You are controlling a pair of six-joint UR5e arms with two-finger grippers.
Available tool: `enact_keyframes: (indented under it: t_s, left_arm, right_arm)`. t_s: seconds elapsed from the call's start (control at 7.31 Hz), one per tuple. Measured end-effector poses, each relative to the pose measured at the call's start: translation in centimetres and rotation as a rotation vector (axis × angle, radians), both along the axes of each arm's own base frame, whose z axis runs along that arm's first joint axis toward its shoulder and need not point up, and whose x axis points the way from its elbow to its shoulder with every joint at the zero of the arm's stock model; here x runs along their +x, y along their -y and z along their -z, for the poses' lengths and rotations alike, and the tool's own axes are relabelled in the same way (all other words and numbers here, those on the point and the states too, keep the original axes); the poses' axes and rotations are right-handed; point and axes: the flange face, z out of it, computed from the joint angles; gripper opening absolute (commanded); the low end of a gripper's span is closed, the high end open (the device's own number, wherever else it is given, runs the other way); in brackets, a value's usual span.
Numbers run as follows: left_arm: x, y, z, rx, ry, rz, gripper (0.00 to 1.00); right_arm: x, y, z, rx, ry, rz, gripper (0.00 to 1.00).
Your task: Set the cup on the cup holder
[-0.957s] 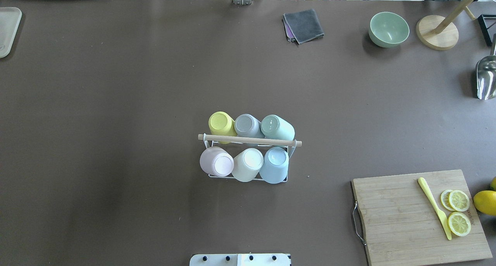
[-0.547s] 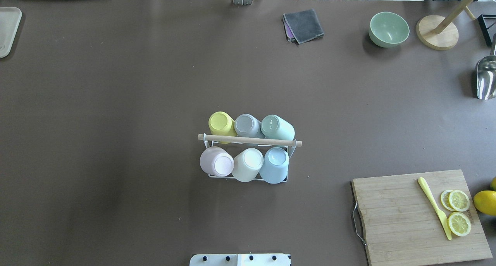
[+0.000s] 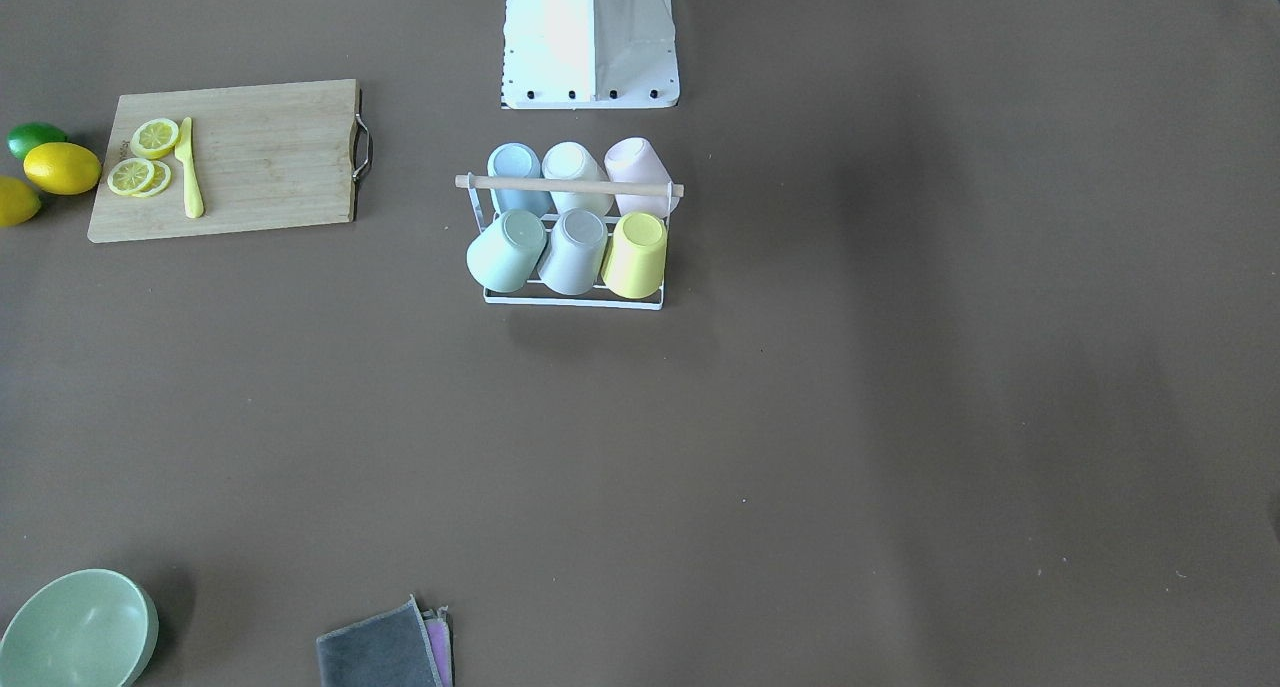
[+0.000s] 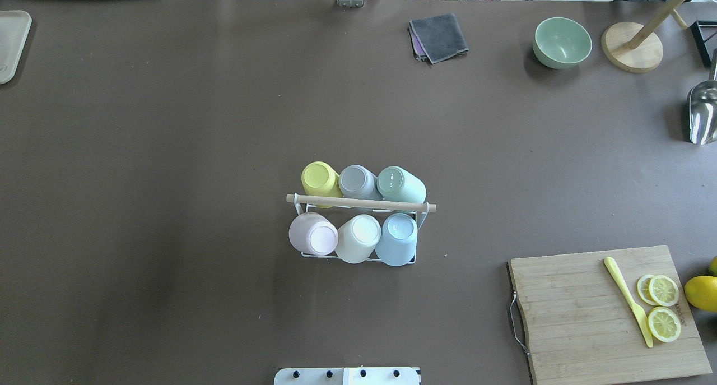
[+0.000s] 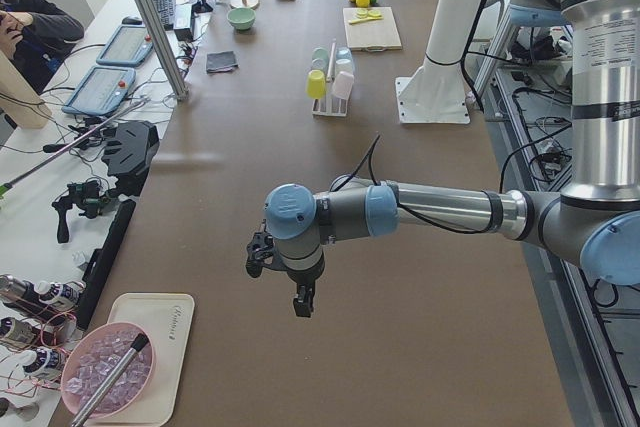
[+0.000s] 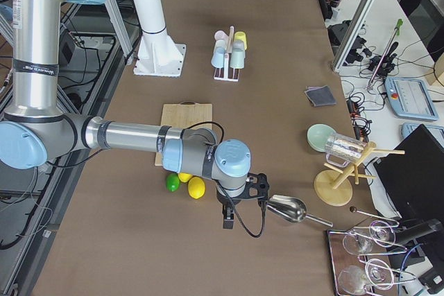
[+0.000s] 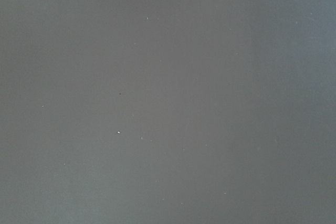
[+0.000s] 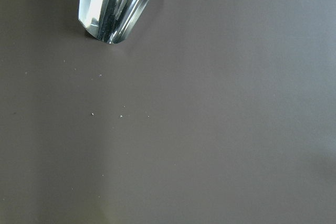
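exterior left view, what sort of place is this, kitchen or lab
Probably a robotics lab, not a kitchen: a robot arm over the table, control tablets beside it, and only props like the cup holder and cutting board.

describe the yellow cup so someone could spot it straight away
In the middle of the brown table stands a white wire cup holder. The yellow cup sits bottom-up at the left end of its far row in the overhead view, the only yellow one, beside a grey cup.
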Motion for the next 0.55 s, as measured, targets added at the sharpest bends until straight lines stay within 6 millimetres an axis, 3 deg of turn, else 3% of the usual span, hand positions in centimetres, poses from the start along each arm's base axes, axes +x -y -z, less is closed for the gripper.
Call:
enact_keyframes:
  t_s: [0.55]
  left_arm:
    - [0.0,-0.04,-0.27,0.004,-0.001,0.0,0.99]
  right_arm:
    - [-0.03,-0.01,-0.02,0.001,0.0,0.002,1.0]
